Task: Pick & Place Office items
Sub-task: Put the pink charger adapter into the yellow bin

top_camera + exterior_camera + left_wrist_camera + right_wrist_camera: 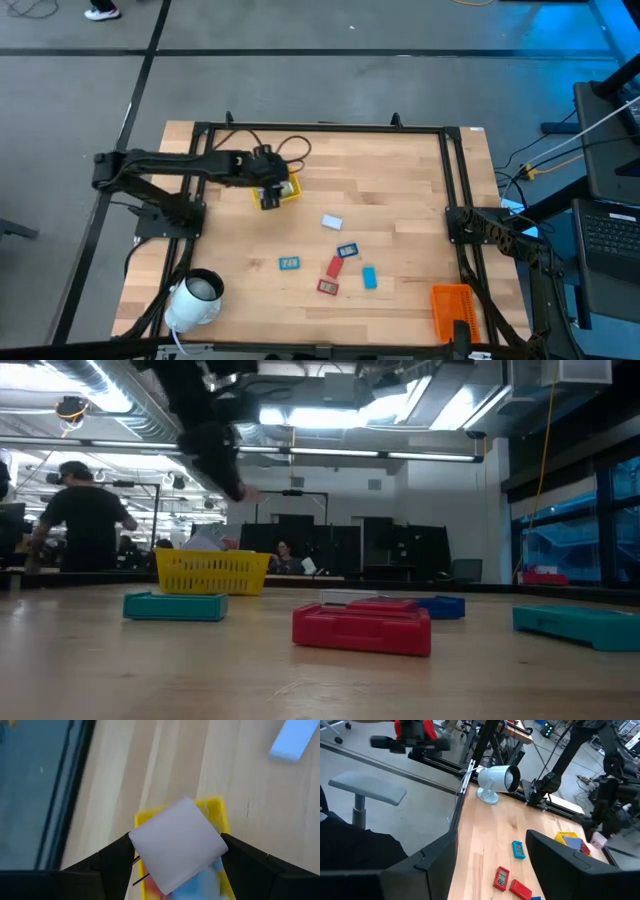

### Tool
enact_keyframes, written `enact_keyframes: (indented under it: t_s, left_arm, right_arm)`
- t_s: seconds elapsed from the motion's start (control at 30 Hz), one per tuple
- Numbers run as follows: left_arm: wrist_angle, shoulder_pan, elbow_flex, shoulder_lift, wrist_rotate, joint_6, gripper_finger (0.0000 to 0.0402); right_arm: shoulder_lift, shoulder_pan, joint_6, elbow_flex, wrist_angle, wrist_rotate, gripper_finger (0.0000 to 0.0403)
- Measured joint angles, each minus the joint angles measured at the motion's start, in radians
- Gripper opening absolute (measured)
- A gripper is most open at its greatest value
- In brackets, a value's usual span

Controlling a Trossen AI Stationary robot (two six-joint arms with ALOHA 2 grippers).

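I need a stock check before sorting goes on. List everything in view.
Yellow tray: 1, yellow, left half, some pieces inside.
Orange tray: 1, orange, right corner.
Lamp: 1, white, left corner.
Red pieces: 2, red, middle.
Light blue pieces: 2, light blue, middle.
Blue piece: 1, blue, middle.
Teal piece: 1, teal, middle.
Pale piece: 1, whitish, held above yellow tray.
People: at least 2, one in a dark top, room behind.
Left tool: 1, dark, shut on pale piece.
Right tool: 1, dark, open, right edge.
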Motion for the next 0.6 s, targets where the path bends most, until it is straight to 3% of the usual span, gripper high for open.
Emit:
enact_keyframes:
  t_s: [0.27, 0.6]
  left_arm:
    - [-0.005, 0.074, -0.163, -0.104, 0.077, -0.048, 0.0259]
    - [0.049, 0.112, -0.187, -0.118, 0.125, -0.057, 0.0259]
  right_arm:
    - [0.0, -0.004, -0.005, 0.0, 0.0, 0.011, 0.0238]
    - [0.0, -0.005, 0.013, 0.0, 0.0, 0.011, 0.0238]
